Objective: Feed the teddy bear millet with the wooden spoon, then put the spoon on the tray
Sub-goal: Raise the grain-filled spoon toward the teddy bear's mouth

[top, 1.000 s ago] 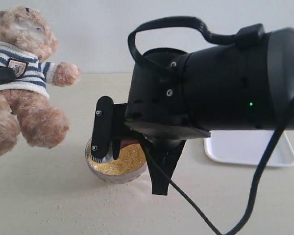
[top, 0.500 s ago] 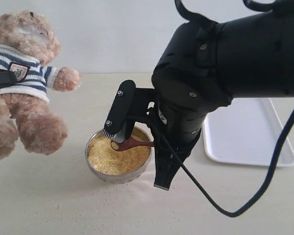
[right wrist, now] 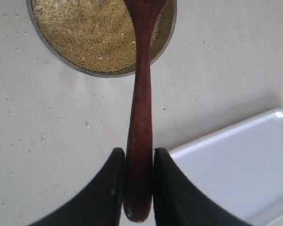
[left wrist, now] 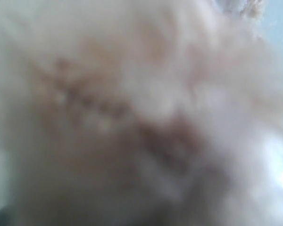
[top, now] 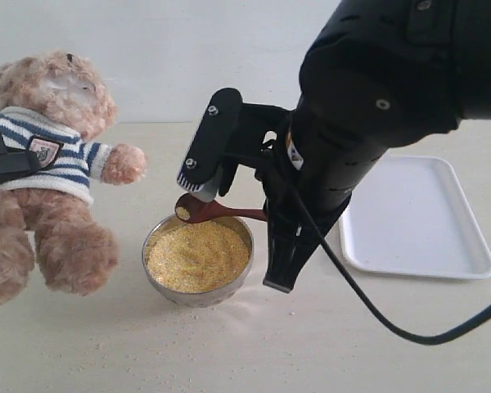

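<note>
Above the millet (top: 198, 255), right tool (right wrist: 139, 160) pinches the wooden spoon (right wrist: 140, 94) — left tool (top: 2, 166) grips the teddy bear (top: 53, 176).

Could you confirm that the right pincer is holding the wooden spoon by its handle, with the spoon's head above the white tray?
Not quite: the right pincer does hold the wooden spoon by its handle, but the spoon's head is above the metal bowl of millet, not the tray, as the exterior view shows.
</note>
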You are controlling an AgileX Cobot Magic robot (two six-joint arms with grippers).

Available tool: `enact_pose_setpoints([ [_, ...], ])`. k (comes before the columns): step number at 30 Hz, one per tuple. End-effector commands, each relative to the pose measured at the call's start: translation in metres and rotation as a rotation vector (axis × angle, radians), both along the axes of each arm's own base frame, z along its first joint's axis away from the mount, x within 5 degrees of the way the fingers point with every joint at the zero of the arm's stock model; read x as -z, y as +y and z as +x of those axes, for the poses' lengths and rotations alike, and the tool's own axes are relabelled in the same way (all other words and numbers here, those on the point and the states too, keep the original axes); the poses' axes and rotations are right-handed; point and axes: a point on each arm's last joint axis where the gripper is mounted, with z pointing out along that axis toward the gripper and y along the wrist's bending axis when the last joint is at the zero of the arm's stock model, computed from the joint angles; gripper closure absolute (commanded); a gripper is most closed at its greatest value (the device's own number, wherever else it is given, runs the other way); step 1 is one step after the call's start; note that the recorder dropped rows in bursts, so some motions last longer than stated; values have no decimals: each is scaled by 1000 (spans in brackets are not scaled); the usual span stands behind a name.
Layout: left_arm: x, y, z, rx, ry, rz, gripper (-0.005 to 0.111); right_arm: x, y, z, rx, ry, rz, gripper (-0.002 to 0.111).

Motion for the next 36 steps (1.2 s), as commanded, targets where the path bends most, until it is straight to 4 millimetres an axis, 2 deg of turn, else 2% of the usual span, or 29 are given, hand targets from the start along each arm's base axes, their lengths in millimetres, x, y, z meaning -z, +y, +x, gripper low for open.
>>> enact_pose_setpoints([
  [1,-6,-2,-10,6,-28,-16,102,-4,-14,12,44,29,32,108],
  [6,-14,-5,-19,22,-67,-13,102,-4,-15,17,45,49,84,108],
  [12,-2,-6,-27,28,-28,-7,102,-7,-7,16,32,53,180,108],
  [23,8,7,-24,-82,7,99,102,-4,-11,14,40,84,138,108],
  [28,19,-2,-20,29,40,46,102,-4,-11,14,40,82,139,108],
  [31,31,0,-17,21,98,22,102,-8,-12,13,34,75,145,108],
  [36,40,15,-13,19,126,-178,102,-34,-18,7,-15,-25,226,108],
])
